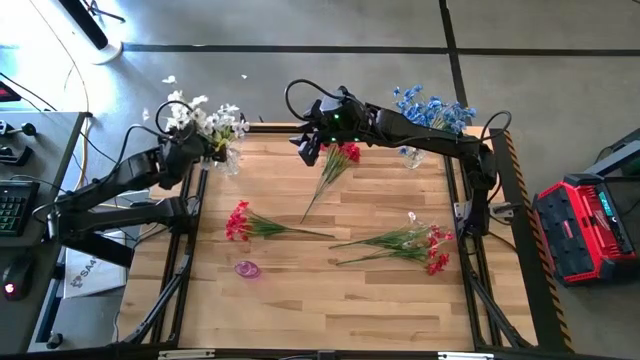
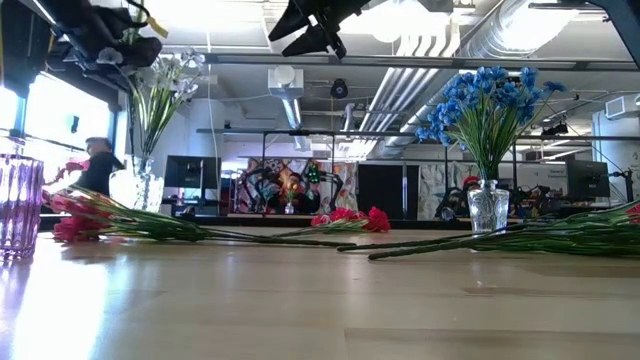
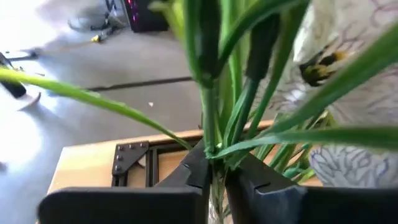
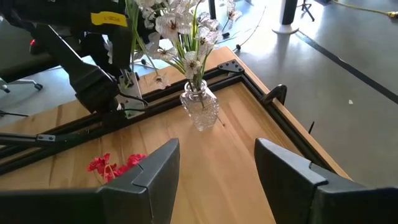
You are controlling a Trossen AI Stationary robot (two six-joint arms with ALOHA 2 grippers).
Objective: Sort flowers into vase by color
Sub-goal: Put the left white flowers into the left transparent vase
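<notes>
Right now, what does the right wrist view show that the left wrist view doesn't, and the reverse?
Right wrist only: the whole clear vase, the left arm beside it, a red flower lying on the table, and the right tool, open with nothing in it.
Left wrist only: the grip itself, close up, with the left tool closed on the green stems.
Both: the white flowers and the table's far corner.

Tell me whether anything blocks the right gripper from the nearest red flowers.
Nothing visible does. The open right gripper hangs above the table; the nearest red flowers lie bare beside it. The left gripper holds white flowers at their vase, aside.
</notes>
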